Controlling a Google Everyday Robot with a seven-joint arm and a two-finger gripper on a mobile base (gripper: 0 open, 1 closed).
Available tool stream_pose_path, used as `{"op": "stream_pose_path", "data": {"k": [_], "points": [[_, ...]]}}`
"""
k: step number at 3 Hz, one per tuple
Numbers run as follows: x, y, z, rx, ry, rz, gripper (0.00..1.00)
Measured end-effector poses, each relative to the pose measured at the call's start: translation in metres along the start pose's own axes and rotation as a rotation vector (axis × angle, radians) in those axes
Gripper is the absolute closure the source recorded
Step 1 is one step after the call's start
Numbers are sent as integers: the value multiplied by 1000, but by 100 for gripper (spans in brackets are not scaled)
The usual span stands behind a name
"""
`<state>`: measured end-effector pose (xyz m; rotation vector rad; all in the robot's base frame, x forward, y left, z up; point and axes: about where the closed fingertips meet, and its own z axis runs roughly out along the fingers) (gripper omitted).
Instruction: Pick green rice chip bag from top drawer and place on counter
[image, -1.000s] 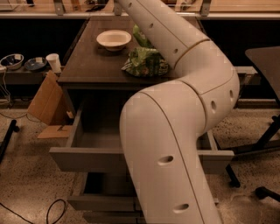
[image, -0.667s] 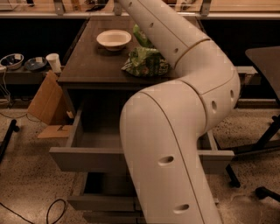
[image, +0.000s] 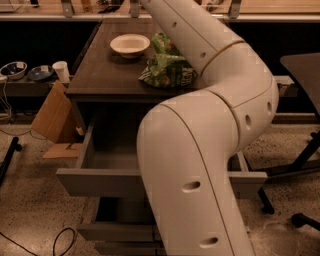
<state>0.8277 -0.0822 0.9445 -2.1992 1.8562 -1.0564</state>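
Green rice chip bag lies on table near white bowl; top drawer pulled open; tool hidden behind arm, grip state can't tell.

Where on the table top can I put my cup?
The counter is bare at its front left, between the bowl and the near edge. The right is crowded: the green rice chip bag lies there beside the robot arm. The gripper is out of view.
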Motion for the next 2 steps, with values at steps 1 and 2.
{"op": "stream_pose_path", "data": {"k": [1,2], "points": [[20,0,-24,19,41,21,0],[20,-1,-24,22,41,21,0]]}}
